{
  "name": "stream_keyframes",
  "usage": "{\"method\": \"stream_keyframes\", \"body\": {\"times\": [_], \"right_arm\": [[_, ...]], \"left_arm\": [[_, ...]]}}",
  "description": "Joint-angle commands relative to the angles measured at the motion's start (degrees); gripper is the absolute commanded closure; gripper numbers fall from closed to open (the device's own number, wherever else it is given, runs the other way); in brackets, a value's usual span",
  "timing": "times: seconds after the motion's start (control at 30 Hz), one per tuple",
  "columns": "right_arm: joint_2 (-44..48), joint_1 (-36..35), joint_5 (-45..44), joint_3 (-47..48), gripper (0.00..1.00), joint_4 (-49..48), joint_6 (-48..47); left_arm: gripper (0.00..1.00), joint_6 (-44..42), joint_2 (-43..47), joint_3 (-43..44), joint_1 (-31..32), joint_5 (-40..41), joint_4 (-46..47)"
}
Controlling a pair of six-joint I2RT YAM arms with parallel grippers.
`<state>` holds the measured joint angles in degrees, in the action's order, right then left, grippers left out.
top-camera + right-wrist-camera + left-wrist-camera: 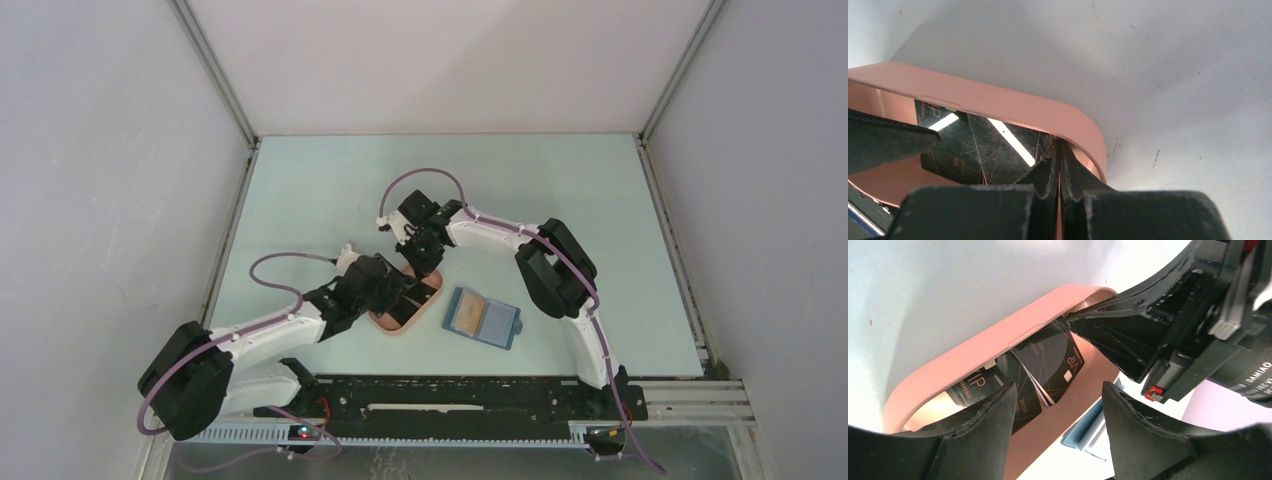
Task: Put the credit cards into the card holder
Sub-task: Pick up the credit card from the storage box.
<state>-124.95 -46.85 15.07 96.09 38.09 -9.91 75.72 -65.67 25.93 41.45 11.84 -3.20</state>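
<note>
Several black credit cards [1048,357] lie stacked and tilted in a pink oval tray [973,355]; they also show in the right wrist view [993,150]. My right gripper [1058,150] reaches into the tray's far end and is shut, its tips pinching the corner of the top black card. My left gripper [1059,387] is open and empty, hovering over the tray's near end, fingers [993,425] either side of the cards. The blue card holder [487,318] lies open right of the tray with an orange-tan card [465,313] on it.
The tray [392,320] sits toward the front of the table, a little left of centre, with both grippers [405,290] [425,262] crowded over it. The card holder's corner [1088,432] lies just beside the tray rim. White walls enclose the table on three sides.
</note>
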Motion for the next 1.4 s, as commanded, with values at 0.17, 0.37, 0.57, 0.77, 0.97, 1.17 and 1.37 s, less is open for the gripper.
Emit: {"method": "stream_keyframes", "body": {"times": [0.17, 0.37, 0.57, 0.77, 0.97, 1.17, 1.37], "right_arm": [[-2.7, 0.0, 4.2, 1.5, 0.97, 3.7, 0.8], [-3.1, 0.4, 5.8, 1.9, 0.97, 4.2, 1.1], [-3.4, 1.2, 8.5, 2.1, 0.97, 4.7, 1.7], [-3.4, 2.1, 12.5, 2.5, 0.97, 5.2, 2.4], [-2.9, 3.0, 15.7, 2.6, 0.97, 5.2, 3.0], [-2.7, 3.9, 19.7, 2.5, 0.97, 5.1, 3.6], [-2.5, 4.5, 22.3, 2.4, 0.97, 5.0, 4.0]], "left_arm": [[0.32, 2.6, -5.1, -0.7, 0.1, -0.5, 0.9], [0.32, 4.3, -8.3, -1.2, 0.1, -0.7, 2.9], [0.32, 5.4, -11.1, -1.7, 0.1, -2.2, 7.0], [0.35, 5.0, -7.1, -3.3, 0.0, -0.8, 8.4], [0.37, 3.9, -0.1, -6.3, -0.1, 1.6, 10.6], [0.37, 2.5, 2.0, -8.4, -0.7, 0.5, 16.2], [0.38, 2.1, 2.9, -10.3, -1.0, -0.5, 21.0]]}}
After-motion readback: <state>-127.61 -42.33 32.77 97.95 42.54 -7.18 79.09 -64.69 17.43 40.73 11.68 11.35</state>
